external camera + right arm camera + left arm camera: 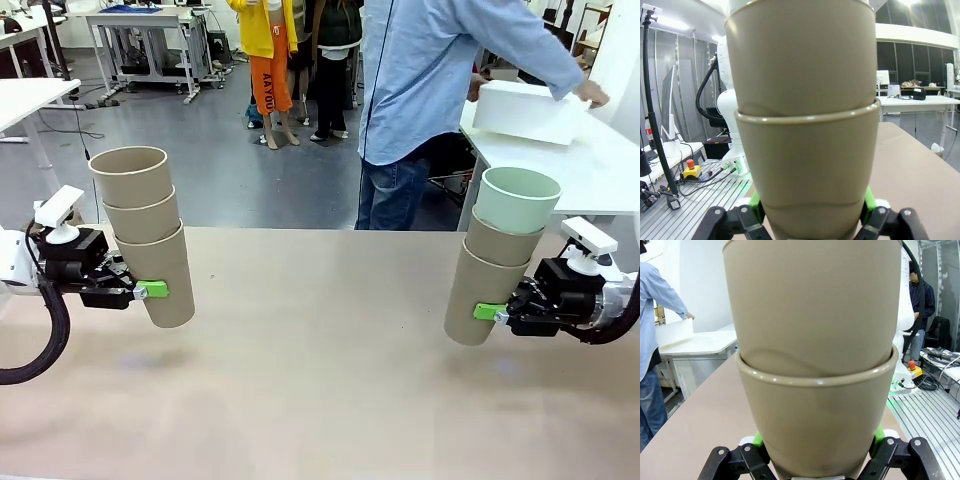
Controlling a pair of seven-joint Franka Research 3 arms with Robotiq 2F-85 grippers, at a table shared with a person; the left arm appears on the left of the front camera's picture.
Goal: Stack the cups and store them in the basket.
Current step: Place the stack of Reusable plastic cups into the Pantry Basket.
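Note:
My left gripper (150,291) is shut on the bottom cup of a stack of three tan cups (145,232), held upright above the table's left side. In the left wrist view that tan stack (815,370) rises between the green pads (758,439). My right gripper (487,312) is shut on a second stack (500,258): two tan cups with a mint green cup (517,198) on top, tilted slightly, above the table's right side. The right wrist view shows this stack (805,130) close up. The white basket (527,111) lies on a far white table under the person's hands.
The beige table (320,380) spreads wide between the two arms. A person in a light blue shirt (440,70) stands beyond the far edge, leaning right toward the white side table (590,170). Other people and workbenches stand farther back.

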